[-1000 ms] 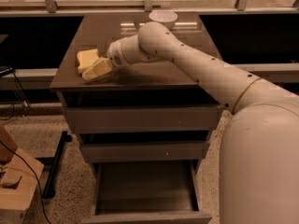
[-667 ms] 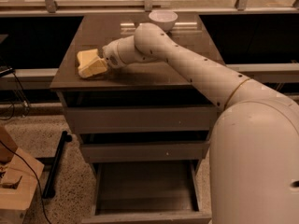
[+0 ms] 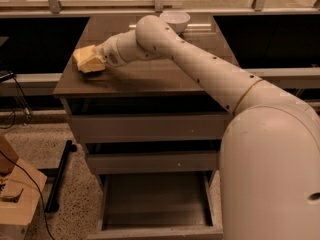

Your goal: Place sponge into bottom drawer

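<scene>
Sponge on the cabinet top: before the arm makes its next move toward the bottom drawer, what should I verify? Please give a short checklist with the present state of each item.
1. Gripper at the sponge: ok, it meets the sponge near the left edge of the cabinet top.
2. Sponge secured in the gripper: cannot tell.
3. Bottom drawer open: ok, it is pulled out beyond the two drawers above it.
4. Room in the bottom drawer: ok, the visible floor is bare.
5. White bowl away from the sponge: ok, it stands at the back of the cabinet top.
</scene>
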Tool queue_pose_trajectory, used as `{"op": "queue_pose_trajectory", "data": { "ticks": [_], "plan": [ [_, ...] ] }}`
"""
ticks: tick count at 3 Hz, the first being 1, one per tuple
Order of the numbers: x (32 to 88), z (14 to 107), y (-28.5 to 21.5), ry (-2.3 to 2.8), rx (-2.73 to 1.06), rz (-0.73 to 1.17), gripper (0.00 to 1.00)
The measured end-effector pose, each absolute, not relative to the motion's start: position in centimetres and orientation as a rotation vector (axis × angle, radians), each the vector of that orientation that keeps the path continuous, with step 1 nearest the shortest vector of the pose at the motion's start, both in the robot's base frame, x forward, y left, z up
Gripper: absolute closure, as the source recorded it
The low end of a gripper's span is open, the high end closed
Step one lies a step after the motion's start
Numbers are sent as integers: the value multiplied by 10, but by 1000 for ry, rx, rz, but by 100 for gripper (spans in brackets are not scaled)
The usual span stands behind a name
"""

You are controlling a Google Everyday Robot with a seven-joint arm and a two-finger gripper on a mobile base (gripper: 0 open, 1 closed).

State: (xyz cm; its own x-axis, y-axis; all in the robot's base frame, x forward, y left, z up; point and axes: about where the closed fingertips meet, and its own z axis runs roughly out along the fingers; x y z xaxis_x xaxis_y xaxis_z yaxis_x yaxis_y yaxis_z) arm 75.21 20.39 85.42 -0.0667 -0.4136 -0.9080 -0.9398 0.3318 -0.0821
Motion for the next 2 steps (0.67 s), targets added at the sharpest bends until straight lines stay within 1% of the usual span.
{"op": "queue_pose_trajectory", "data": {
  "ticks": [1, 2],
  "plan": [
    [740, 877, 204, 1592, -1255, 690, 97],
    [714, 912, 188, 1508, -1301, 696, 100]
  ]
}}
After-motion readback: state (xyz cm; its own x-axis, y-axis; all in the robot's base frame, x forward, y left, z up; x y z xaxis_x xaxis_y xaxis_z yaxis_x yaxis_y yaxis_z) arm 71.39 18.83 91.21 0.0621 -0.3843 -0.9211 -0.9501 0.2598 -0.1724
